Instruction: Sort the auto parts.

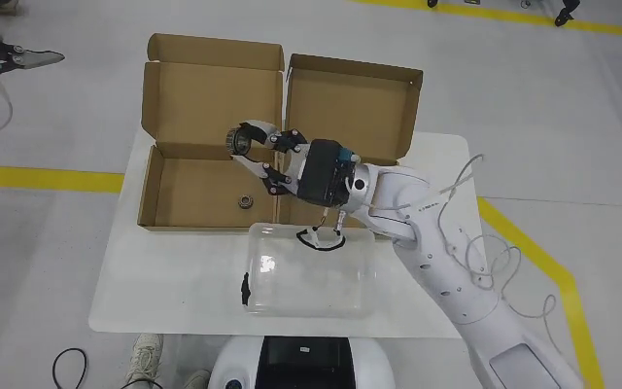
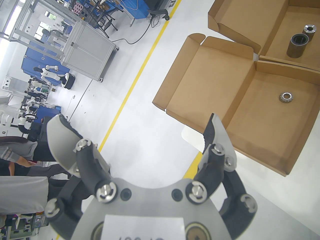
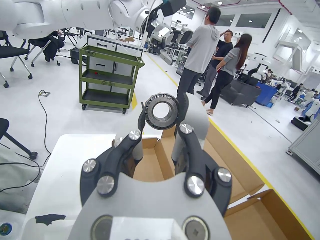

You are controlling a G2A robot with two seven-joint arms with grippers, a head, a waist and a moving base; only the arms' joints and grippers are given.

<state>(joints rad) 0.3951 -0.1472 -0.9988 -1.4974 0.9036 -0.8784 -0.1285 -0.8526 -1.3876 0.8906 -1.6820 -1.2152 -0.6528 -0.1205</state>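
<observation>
Silver ring-shaped roller bearing [image 3: 174,112] is clamped in right gripper [image 3: 162,113] and held above open brown cardboard box [image 1: 194,190] at far left corner of white bench [image 1: 146,292]. Left gripper [image 2: 136,126] is spread wide, apparently beyond the left edge.

My right fingers [image 3: 197,118] are pale grey, with black links and silver screws. The ring bearing [image 3: 162,112] they hold is dark steel grey with a bright silver inner band. My left fingers [image 2: 58,136] are white with ribbed black pads. The first cardboard box [image 1: 194,190] and the second cardboard box [image 1: 350,107] are plain brown. The small bearing [image 2: 285,97] is silver-grey, the cylinder [image 2: 296,46] dark bronze-black, the sleeve [image 2: 309,29] shiny silver. The surface [image 1: 155,282] is white. The floor [image 1: 87,117] is pale grey, striped with yellow.
</observation>
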